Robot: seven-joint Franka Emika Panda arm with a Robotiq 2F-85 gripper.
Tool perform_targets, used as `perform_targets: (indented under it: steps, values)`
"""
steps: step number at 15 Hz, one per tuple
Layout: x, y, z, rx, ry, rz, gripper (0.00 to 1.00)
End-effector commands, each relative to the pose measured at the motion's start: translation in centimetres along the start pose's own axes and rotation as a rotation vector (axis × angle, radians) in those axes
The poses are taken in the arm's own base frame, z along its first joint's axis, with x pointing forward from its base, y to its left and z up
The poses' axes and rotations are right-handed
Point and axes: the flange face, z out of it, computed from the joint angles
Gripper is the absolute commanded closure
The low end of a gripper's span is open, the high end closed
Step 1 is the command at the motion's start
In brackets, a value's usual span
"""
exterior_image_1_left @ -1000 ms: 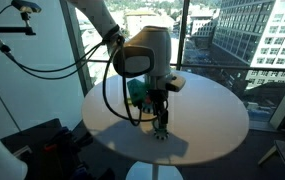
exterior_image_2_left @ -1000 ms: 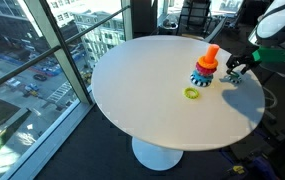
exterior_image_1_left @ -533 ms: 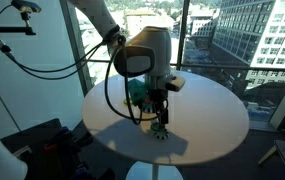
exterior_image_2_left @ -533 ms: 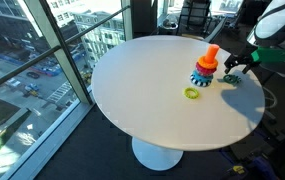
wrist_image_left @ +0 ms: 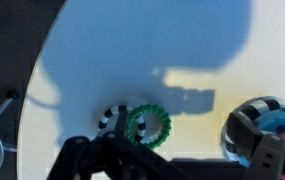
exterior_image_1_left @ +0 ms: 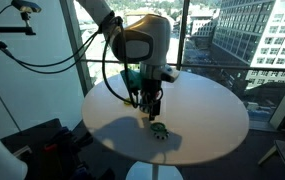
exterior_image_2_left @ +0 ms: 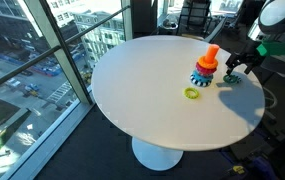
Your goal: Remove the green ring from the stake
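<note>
The green ring point(wrist_image_left: 147, 125) lies flat on the white table, off the stake, and overlaps a black-and-white dotted ring point(wrist_image_left: 107, 118). It also shows in an exterior view point(exterior_image_1_left: 158, 129). The stake point(exterior_image_2_left: 207, 66), orange-red on top with coloured rings around it, stands further in on the table. In the wrist view its stack point(wrist_image_left: 265, 130) is at the right edge. My gripper point(exterior_image_1_left: 150, 108) hangs a short way above the green ring, open and empty. It also shows in an exterior view point(exterior_image_2_left: 236, 70) beside the stake.
A yellow flat ring point(exterior_image_2_left: 191, 93) lies on the table in front of the stake. The round table's edge point(exterior_image_2_left: 142, 135) is near the window glass. Black cables point(exterior_image_1_left: 110, 75) hang from my arm.
My gripper has risen up and sideways from the green ring, which stays on the table. The stake and the yellow ring have not moved.
</note>
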Motion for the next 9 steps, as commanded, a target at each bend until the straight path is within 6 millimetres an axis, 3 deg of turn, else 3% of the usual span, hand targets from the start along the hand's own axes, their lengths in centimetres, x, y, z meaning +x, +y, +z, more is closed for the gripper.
perform_targets:
  steps: [1,9]
  values:
    - [-1.2,-0.9,-3.3,0.027,-0.048,-0.062,0.0]
    - [-3.9,-4.3,-11.0,0.014,-0.04,-0.143,0.0]
